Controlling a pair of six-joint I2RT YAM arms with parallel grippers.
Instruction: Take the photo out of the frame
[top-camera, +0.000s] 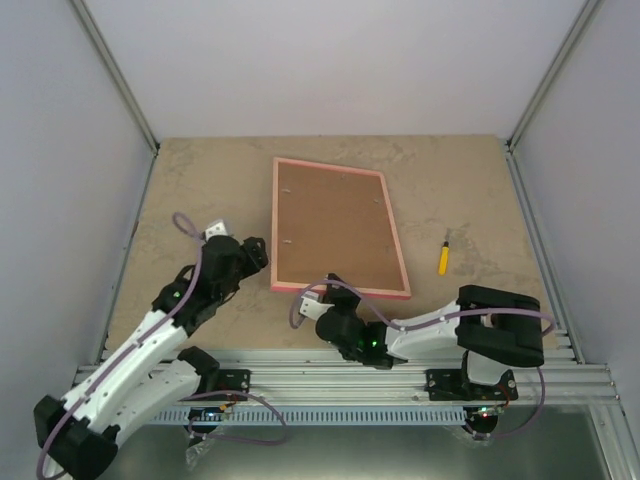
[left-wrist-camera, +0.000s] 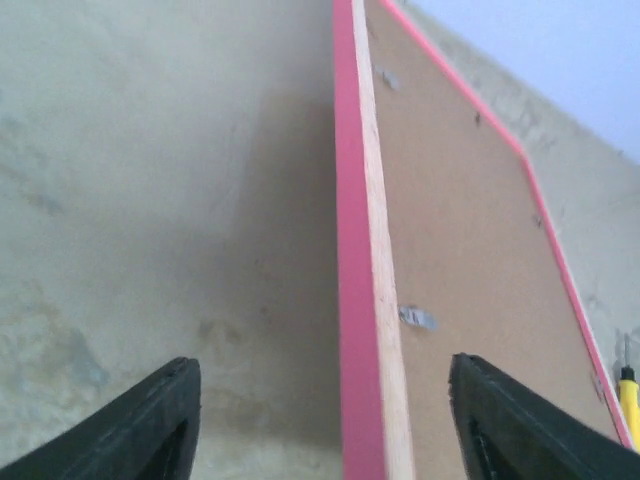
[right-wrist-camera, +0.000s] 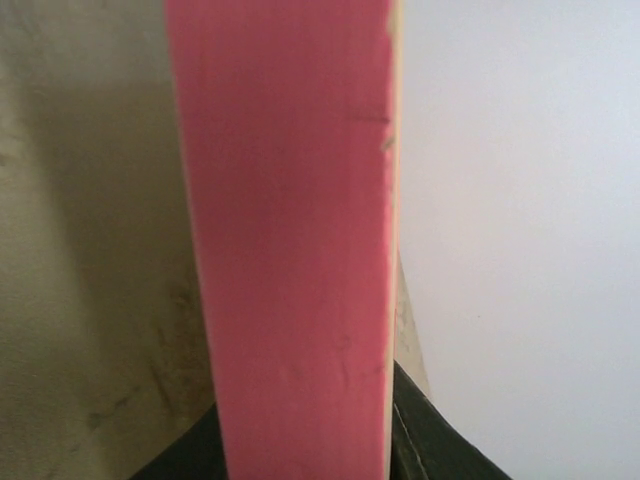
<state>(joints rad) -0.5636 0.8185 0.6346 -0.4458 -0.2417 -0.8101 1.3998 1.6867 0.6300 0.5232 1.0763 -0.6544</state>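
Note:
The pink frame (top-camera: 340, 289) is face down with its near edge held up off the table, its brown board back (top-camera: 335, 225) facing up. The photo is hidden beneath that board. My left gripper (top-camera: 255, 255) stands open beside the frame's left side near the front corner. In the left wrist view, the left gripper (left-wrist-camera: 322, 365) straddles the pink edge (left-wrist-camera: 350, 250), with one finger (left-wrist-camera: 150, 430) over the table and the other over the board, touching neither. My right gripper (top-camera: 315, 300) is shut on the frame's near edge around the middle. In the right wrist view, the pink rim (right-wrist-camera: 290, 200) fills the right gripper (right-wrist-camera: 305, 420).
A yellow-handled screwdriver (top-camera: 443, 258) lies on the table to the right of the frame. Small metal tabs (left-wrist-camera: 418, 319) sit along the board's edge. White enclosure walls (top-camera: 60, 150) rise on three sides. An aluminium rail (top-camera: 330, 375) runs along the near edge.

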